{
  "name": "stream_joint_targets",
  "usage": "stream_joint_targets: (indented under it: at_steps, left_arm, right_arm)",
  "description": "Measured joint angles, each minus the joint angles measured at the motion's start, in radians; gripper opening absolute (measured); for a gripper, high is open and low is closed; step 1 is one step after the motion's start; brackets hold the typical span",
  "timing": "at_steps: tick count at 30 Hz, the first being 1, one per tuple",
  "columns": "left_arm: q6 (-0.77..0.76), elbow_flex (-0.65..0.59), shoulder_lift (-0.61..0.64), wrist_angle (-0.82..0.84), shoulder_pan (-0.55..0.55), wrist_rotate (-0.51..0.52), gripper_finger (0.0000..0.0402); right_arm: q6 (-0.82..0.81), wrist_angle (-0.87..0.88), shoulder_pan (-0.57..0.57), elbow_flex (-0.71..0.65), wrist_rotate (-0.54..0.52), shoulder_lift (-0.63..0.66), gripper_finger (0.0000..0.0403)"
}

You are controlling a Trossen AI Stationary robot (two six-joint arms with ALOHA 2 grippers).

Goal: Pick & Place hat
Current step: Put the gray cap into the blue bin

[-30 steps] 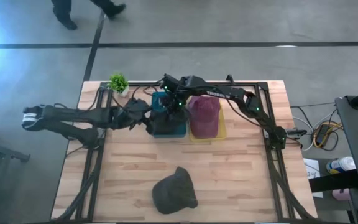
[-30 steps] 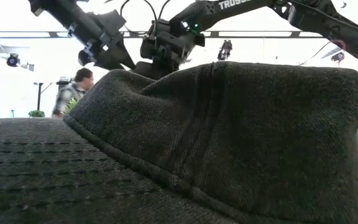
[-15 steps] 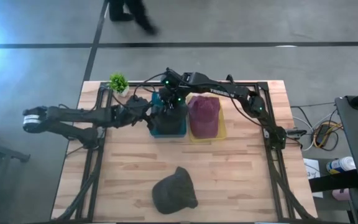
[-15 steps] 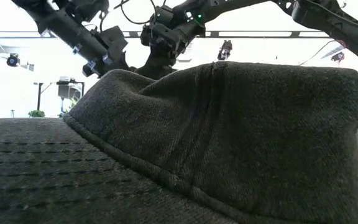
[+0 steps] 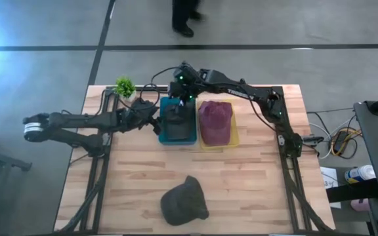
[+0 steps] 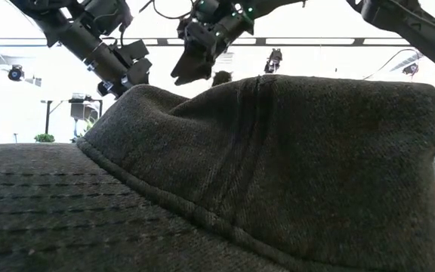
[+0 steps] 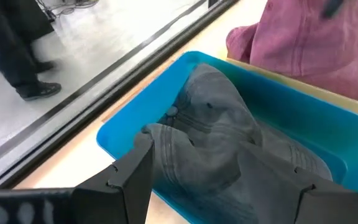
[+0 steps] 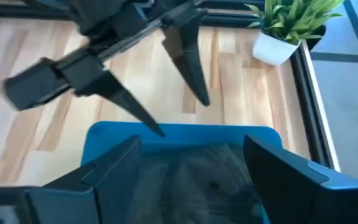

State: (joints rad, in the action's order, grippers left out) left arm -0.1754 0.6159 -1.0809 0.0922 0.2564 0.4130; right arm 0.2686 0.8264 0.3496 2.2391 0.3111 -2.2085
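Watching both tools over the blue bin point(image 5: 169, 136) at the far side of the tabletop point(image 5: 254, 177): the grey hat point(image 7: 229, 143) lies crumpled inside that bin, and I hold nothing. Left tool point(image 7: 219, 180) is spread wide, fingers astride the hat w/o touching it per left wrist view; right tool point(image 8: 194, 168) is likewise wide, above the bin's far edge. Risk 1, in my judgement: the two tools are close together over one bin; the right wrist view shows the left tool's fingers point(image 8: 188, 62) just beyond the bin rim, so any inward move by either arm could clash them. Risk 2: the hat's fabric is bunched and sits partly up the bin wall, so it may spring up or slide over the rim; a low finger could also snag it and drag it or the bin. Risk 3: a second dark hat point(image 5: 184, 202) lies on the near side of the tabletop, well apart, and the maroon hat point(image 5: 216, 121) in the yellow bin point(image 5: 235, 139) is just beside; approach path must avoid both. View notes: low view is almost fully blocked by the dark hat, showing only arms up high; high view gives layout, plant point(image 5: 125, 86) and a passing person point(image 5: 184, 14), but not finger spread; only wrist views confirm that.
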Motion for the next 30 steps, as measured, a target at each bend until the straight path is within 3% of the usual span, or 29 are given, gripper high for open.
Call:
stream_joint_targets:
  at_steps: [5, 9, 13, 18, 24, 30]
  left_arm:
    - [-0.013, 0.025, 0.032, 0.030, -0.006, -0.049, 0.0223]
    - [-0.083, 0.035, 0.078, 0.103, -0.025, -0.304, 0.0223]
    - [-0.202, 0.035, 0.098, 0.131, -0.062, -0.603, 0.0223]
    - [-0.324, 0.035, 0.096, 0.158, -0.188, -0.789, 0.0222]
    - [-0.415, 0.036, 0.063, 0.149, -0.441, -0.788, 0.0222]
    - [-0.501, 0.047, -0.068, 0.007, -0.657, -0.657, 0.0222]
  right_arm:
    - [-0.030, 0.134, -0.003, -0.006, 0.003, 0.023, 0.0273]
    - [-0.009, 0.278, -0.036, -0.051, 0.015, 0.023, 0.0266]
    - [-0.006, 0.347, -0.083, -0.159, 0.100, 0.037, 0.0259]
    - [-0.085, 0.283, -0.171, -0.388, 0.140, 0.126, 0.0250]
    - [-0.336, 0.056, -0.300, -0.723, 0.156, 0.310, 0.0243]
    - [-0.821, -0.353, -0.434, -1.067, 0.236, 0.461, 0.0240]
